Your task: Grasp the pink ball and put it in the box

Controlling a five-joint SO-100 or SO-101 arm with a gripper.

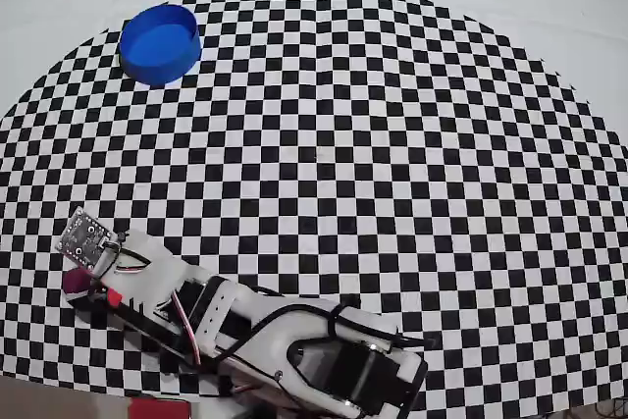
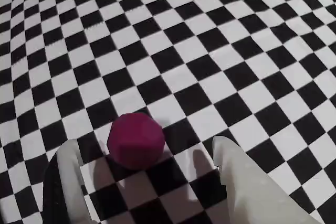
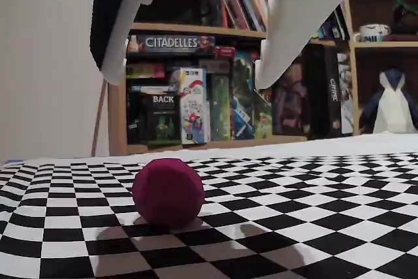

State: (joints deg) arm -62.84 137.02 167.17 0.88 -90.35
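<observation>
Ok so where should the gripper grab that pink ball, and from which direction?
Grip the pink ball across its widest middle, coming straight down from above. It rests free on the checkered mat with nothing beside it, and being round, any opposite pair of sides works. The gripper hangs open above it, one finger on each side, so lowering until the fingers straddle the middle looks simplest.

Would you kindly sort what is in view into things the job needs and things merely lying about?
Needed: pink ball, on the checkered mat beneath the open gripper; blue box.

Lying about: bookshelf of board games; penguin figure.
</observation>
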